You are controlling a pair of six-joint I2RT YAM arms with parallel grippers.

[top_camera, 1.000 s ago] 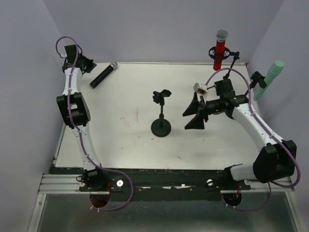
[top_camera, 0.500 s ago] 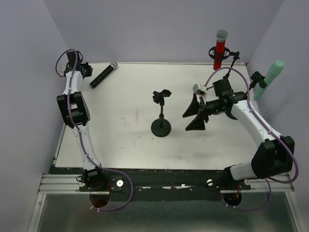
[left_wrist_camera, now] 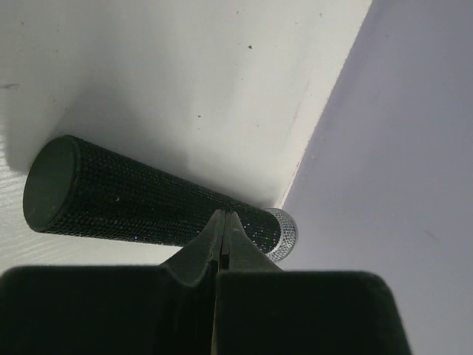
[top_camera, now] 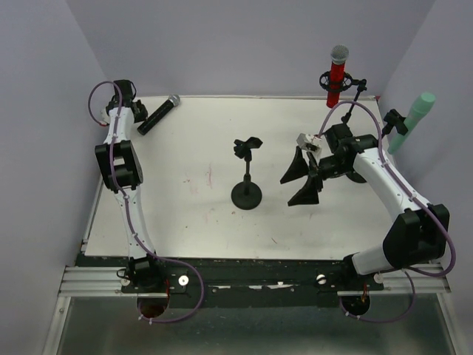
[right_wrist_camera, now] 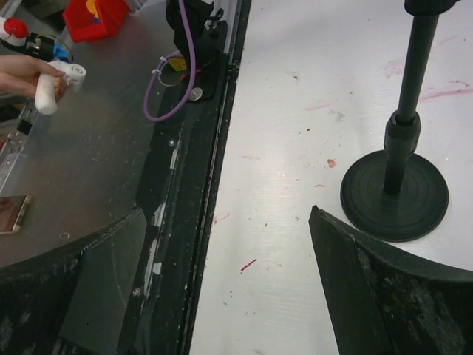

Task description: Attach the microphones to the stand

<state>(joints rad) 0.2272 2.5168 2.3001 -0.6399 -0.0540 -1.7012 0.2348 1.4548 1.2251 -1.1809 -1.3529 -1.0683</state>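
Note:
The black microphone [top_camera: 159,115] with a silver mesh head lies on the table at the back left, also in the left wrist view [left_wrist_camera: 148,201]. My left gripper [top_camera: 139,113] is shut and empty, its tips [left_wrist_camera: 223,216] just over the microphone's body near the head. The red microphone [top_camera: 337,74] stands clipped upright at the back right. The mint-green microphone [top_camera: 412,122] sits in a clip at the right wall. The empty black stand [top_camera: 246,174] is mid-table. My right gripper [top_camera: 303,177] is open and empty just right of it; the stand's base shows in the right wrist view [right_wrist_camera: 395,194].
Purple walls close in the table at the back and both sides; the black microphone's head lies near the back wall [left_wrist_camera: 414,148]. The dark front rail [right_wrist_camera: 203,170] and a metal bench with a person's hand [right_wrist_camera: 29,74] show beyond the table's near edge.
My left gripper has turned and come down at the back-left corner toward the black microphone. My right gripper has shifted slightly nearer, still open.

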